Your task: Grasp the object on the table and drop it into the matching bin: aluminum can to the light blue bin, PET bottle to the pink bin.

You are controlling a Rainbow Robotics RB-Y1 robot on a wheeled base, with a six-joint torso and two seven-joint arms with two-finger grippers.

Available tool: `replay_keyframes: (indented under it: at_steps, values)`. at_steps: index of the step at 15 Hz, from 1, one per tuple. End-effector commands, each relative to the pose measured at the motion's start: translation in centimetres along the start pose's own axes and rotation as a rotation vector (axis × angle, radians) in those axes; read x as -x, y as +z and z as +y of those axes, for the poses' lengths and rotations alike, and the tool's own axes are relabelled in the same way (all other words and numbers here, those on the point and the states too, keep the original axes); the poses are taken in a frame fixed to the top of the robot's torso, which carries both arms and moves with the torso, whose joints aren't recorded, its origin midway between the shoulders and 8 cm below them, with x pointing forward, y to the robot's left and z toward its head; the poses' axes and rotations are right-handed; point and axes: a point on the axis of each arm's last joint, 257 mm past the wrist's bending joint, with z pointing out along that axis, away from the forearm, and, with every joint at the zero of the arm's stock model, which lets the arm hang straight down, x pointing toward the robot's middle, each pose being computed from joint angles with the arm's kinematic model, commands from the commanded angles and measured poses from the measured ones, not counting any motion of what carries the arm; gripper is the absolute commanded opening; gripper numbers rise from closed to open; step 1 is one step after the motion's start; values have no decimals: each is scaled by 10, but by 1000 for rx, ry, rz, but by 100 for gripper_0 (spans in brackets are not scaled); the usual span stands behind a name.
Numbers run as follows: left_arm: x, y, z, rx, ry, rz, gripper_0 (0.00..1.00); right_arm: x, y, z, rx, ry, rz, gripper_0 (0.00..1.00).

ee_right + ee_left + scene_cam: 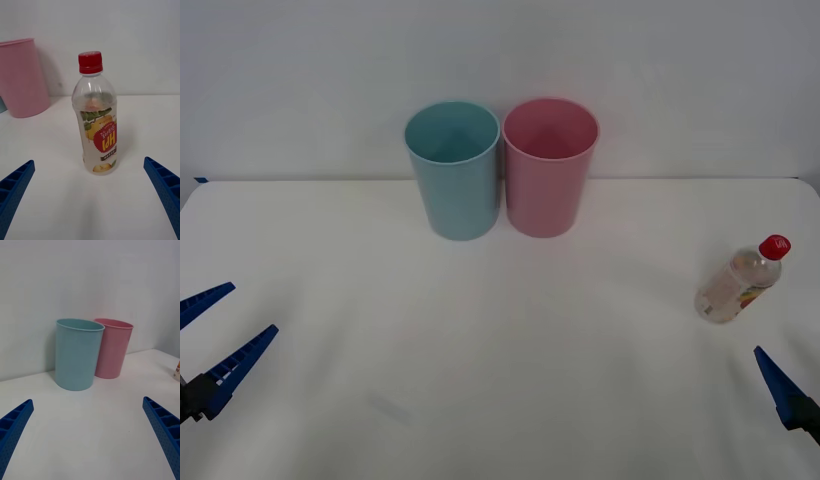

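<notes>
A small clear PET bottle (pixel 740 285) with a red cap and a yellowish label stands upright on the white table (pixel 500 340) at the right. My right gripper (pixel 89 161) is open just short of the bottle (pixel 96 127), one finger on either side of it and neither touching. One blue finger (pixel 780 386) of it shows at the front right corner. At the back centre stand the pink bin (pixel 548 170) and the light blue bin (pixel 455 175), side by side. My left gripper (pixel 252 308) hangs open at the front left, holding nothing.
The two bins stand against a plain white wall, with the light blue bin (pixel 78 354) nearer my left gripper (pixel 88 400) than the pink bin (pixel 112 348). The pink bin (pixel 20 78) stands well behind the bottle. Bare tabletop lies between bottle and bins.
</notes>
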Motion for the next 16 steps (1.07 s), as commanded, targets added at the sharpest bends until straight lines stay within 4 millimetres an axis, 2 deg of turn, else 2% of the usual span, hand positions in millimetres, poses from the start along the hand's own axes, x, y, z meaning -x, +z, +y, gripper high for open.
replay_keyframes:
  at_steps: [1, 8, 16]
  values:
    - [0, 0, 0, 0, 0, 0, 100, -8, 14, -5, 4, -5, -1, 100]
    - [0, 0, 0, 0, 0, 0, 100, -20, 58, -4, 2, 7, -19, 100]
    - [0, 0, 0, 0, 0, 0, 100, -15, 101, -5, -38, -19, -19, 100]
